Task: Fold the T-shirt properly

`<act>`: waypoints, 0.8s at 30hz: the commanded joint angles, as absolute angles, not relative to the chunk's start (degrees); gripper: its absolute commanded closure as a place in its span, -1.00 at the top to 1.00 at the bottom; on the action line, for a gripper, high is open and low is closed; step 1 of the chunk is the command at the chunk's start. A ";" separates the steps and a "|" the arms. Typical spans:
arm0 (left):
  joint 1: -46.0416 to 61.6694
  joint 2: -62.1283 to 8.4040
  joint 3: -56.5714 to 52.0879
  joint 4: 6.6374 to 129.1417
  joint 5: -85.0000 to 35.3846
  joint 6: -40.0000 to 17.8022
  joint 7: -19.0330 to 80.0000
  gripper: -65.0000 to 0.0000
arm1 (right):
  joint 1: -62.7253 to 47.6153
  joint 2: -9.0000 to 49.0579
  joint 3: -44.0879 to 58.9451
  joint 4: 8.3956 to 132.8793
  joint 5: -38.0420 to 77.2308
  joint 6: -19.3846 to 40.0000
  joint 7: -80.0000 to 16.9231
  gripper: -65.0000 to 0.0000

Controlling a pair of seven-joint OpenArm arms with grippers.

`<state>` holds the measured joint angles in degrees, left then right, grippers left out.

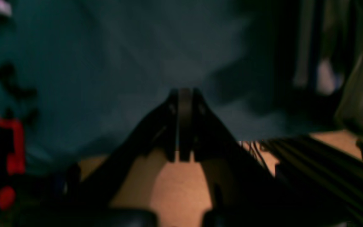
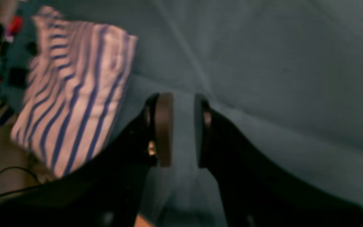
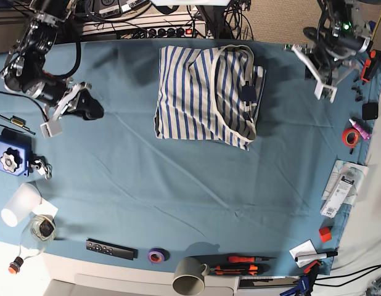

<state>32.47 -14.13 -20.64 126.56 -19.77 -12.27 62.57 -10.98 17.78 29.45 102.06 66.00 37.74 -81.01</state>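
The T-shirt (image 3: 206, 95) lies folded at the surface's (image 3: 178, 197) twelve o'clock edge, long axis twelve-to-six. The right tool (image 3: 90, 108), narrowly parted and empty, sits at its nine o'clock; the left tool (image 3: 325, 92), pinched closed and empty, at its three, about equally near.

Right hand (image 2: 183, 129) over plain teal cloth (image 2: 263, 63), jaws parted with a narrow gap, nothing between them. Folded T-shirt (image 2: 74, 94), white with blue stripes, lies upper left on the cloth, apart from the hand. View blurred.
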 commanded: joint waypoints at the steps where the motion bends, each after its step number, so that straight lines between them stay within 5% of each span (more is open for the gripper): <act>1: 33.32 -14.46 -20.93 127.98 -20.16 -12.14 61.71 -1.00 | -11.70 18.72 29.69 103.85 67.40 38.17 -80.00 -0.62; 24: 52.21 -14.17 -20.91 131.55 -20.62 -12.12 60.25 -1.00 | -41.93 18.72 28.77 118.26 68.40 39.64 -80.00 -0.62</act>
<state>51.40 -14.06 -20.71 130.61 -20.45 -12.25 60.80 -41.47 17.96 28.56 117.40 67.37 39.09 -80.75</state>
